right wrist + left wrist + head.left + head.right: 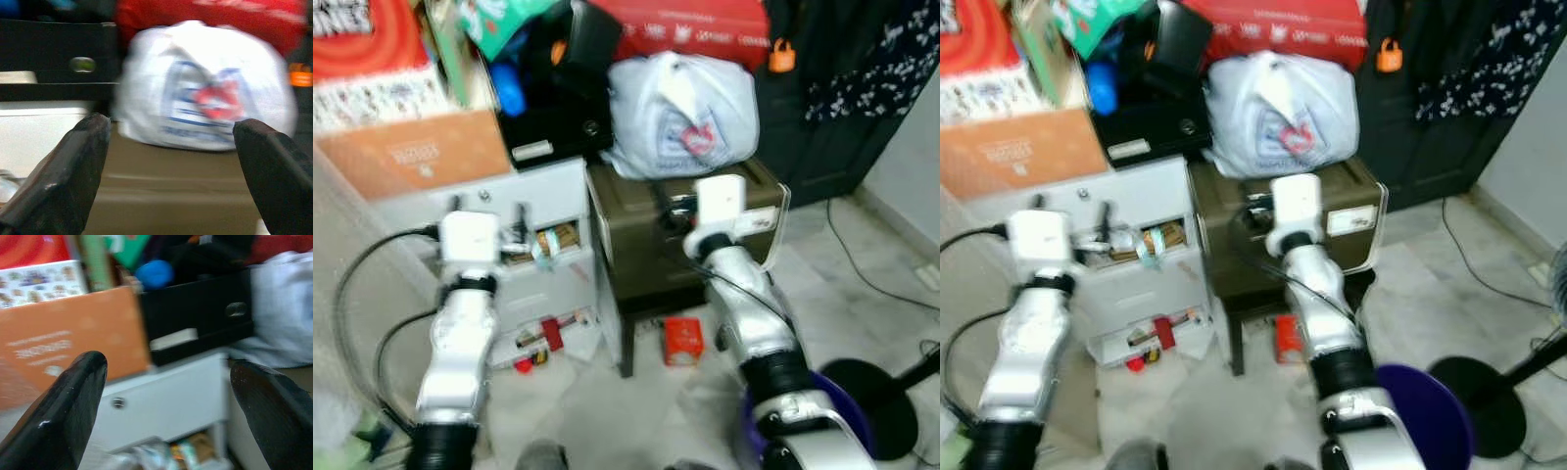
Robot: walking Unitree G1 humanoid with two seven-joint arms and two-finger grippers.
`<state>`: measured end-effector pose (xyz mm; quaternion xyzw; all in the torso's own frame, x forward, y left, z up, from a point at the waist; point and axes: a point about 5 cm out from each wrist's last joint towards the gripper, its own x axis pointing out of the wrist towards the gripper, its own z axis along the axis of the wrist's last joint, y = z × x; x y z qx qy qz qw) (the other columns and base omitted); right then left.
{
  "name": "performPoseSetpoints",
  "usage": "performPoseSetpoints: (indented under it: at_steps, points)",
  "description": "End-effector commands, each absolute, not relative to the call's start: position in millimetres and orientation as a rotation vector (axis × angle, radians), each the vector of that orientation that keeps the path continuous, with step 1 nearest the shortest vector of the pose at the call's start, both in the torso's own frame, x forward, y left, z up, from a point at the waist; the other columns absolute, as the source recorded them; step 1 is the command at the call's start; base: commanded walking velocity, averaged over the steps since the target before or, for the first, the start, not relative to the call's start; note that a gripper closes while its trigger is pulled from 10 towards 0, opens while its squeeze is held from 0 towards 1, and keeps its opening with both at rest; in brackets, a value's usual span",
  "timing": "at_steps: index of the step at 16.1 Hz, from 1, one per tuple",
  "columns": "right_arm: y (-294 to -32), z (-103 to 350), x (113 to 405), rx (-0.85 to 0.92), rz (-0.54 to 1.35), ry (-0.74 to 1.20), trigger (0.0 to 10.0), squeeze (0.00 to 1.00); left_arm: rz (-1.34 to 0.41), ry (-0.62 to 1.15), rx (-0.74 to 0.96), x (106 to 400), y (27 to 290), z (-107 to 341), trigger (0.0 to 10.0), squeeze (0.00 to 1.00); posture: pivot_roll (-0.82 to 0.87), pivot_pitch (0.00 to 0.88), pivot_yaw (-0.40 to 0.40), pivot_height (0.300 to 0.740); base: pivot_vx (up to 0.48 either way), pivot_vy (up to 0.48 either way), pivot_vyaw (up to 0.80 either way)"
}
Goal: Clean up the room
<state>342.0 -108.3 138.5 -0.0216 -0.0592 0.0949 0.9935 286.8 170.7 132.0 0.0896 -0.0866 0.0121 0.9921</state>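
Observation:
Both arms are raised toward a cluttered stack of furniture. My left gripper is open and holds nothing; it faces a white drawer cabinet whose drawers hang open, stuffed with small items. My right gripper is open too, with nothing between its fingers, and points at a white plastic bag on top of a brown cabinet. A small red box lies on the floor under the brown cabinet. Red bits spill from the lowest white drawer.
An orange box, a black box, a blue cylinder and a red bag are piled on top. A black fan base and a cable lie on the floor at right. Dark door behind.

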Motion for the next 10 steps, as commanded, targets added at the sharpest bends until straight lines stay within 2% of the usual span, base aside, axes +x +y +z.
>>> performPoseSetpoints:
  at_steps: [1,4,10]
  points:
    - [-100.7,141.9,343.2,-0.031,0.203,-0.125,10.0,0.0,0.048,-0.179,0.201,287.5,179.3,135.9,10.0,0.0,0.07,0.0,-0.003,0.74,0.0,-0.307,0.0]
    - [-100.5,141.4,343.4,-0.031,0.2,-0.124,10.0,0.0,0.06,-0.185,0.182,287.9,180.8,136.4,10.0,0.0,0.07,0.0,0.001,0.74,0.0,0.0,0.15]
    - [-101.3,139.8,343.1,-0.044,0.191,-0.122,10.0,0.0,0.098,-0.185,0.209,287.4,186.7,137.2,10.0,0.0,0.07,0.0,0.004,0.74,0.0,0.0,0.66]
